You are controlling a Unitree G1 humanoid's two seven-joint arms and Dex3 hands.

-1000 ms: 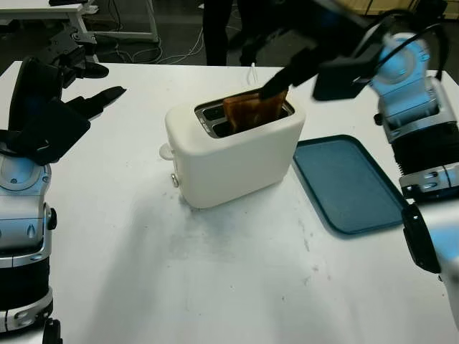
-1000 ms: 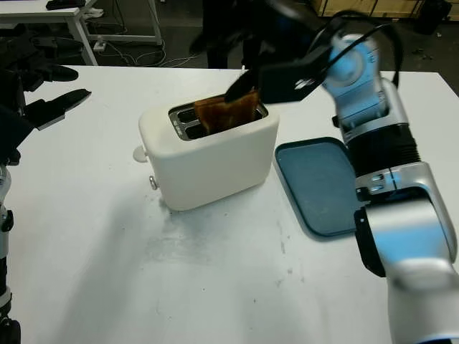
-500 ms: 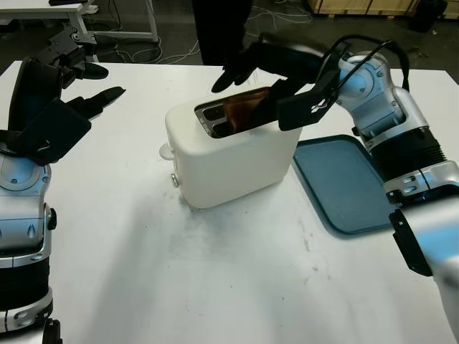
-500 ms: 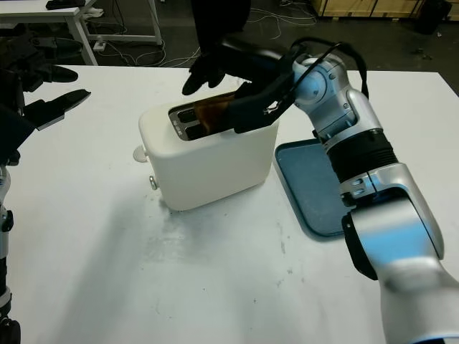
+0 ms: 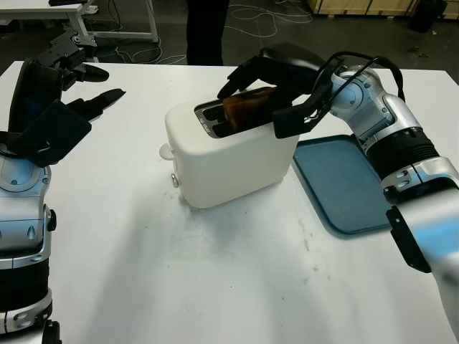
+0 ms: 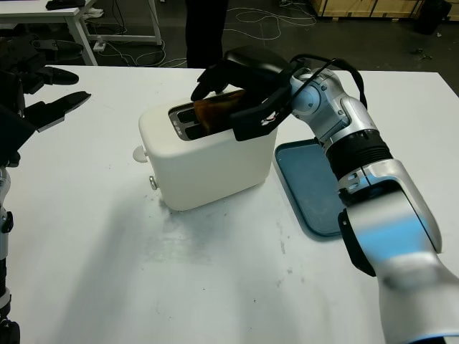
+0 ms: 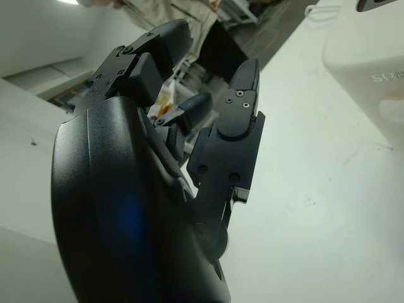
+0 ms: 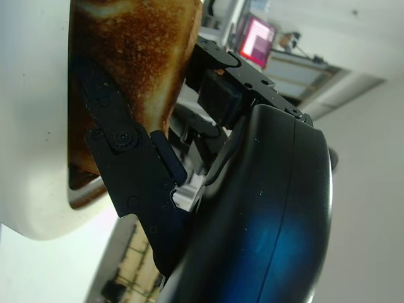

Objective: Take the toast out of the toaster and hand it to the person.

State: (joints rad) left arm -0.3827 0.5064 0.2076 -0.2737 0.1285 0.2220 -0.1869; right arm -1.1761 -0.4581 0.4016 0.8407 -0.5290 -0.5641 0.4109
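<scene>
A white two-slot toaster (image 5: 229,161) stands mid-table with a browned toast (image 5: 247,106) sticking up from one slot. My right hand (image 5: 257,100) reaches over the toaster from the right. Its fingers (image 5: 240,75) curl behind the toast and its thumb lies in front, not yet closed on the slice. The right wrist view shows a black finger (image 8: 126,170) pressed against the toast (image 8: 136,57) beside the toaster wall (image 8: 31,126). My left hand (image 5: 79,86) is raised at the far left, open and holding nothing. A person's dark legs (image 5: 204,29) stand beyond the table's far edge.
A blue tray (image 5: 348,183) lies flat to the right of the toaster, under my right forearm. Bare white tabletop spreads in front of the toaster. Other tables and cables are on the floor behind.
My right hand has come down from up high over the toaster and put its open fingers around the toast. The person behind has shifted left. The left hand has stayed put.
</scene>
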